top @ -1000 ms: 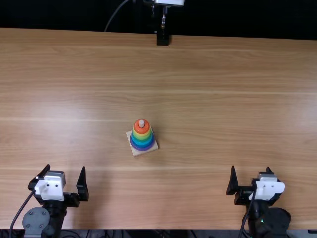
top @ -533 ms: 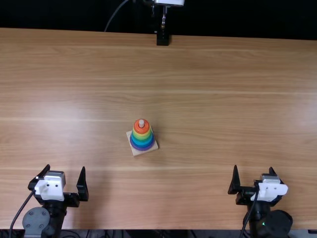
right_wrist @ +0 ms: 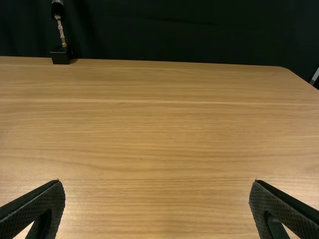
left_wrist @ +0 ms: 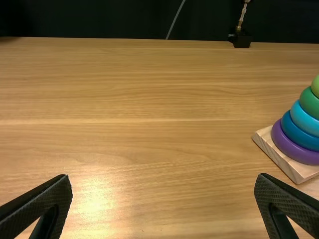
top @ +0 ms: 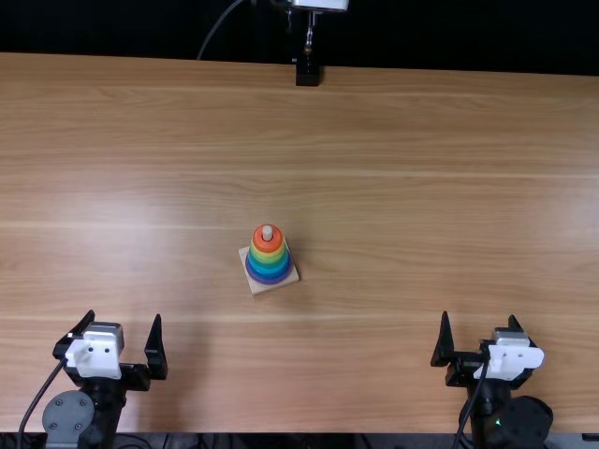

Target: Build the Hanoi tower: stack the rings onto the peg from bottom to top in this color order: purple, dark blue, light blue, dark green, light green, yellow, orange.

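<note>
Clock set on the top view: ring tower at the hub, twelve toward the far edge. Nearest, at about four o'clock, the right gripper (top: 478, 314): a slight shift outward over the past second, mostly in its first half; the newest pair of top-view frames match. Fingers spread well apart, bare table between them in its wrist view. Nearest at about eight o'clock, the left gripper (top: 124, 314): same pose as in both earlier frames, fingers likewise wide apart, holding nothing. Farther in, at the hub, the tower stands upright on its square wooden base (left_wrist: 295, 169), well apart from both grippers and unmoved through the small shift. Rings, bottom up: purple ring (left_wrist: 294, 149), dark blue ring (left_wrist: 299, 134), light blue ring (left_wrist: 303, 119), dark green ring (left_wrist: 310, 102), light green ring (left_wrist: 316, 85), yellow ring (top: 269, 256), orange ring (top: 268, 245), with the pale peg tip (top: 268, 231) poking out on top. Order matches the one asked. Reading of it: the right arm is settling into a resting pose, not starting a reach; stacking looks finished, and the next call is to leave things be, since a stray nudge is about the only risk. Farthest, just past twelve o'clock, a black stand foot (top: 308, 72) at the table's (top: 402, 187) far edge.
</note>
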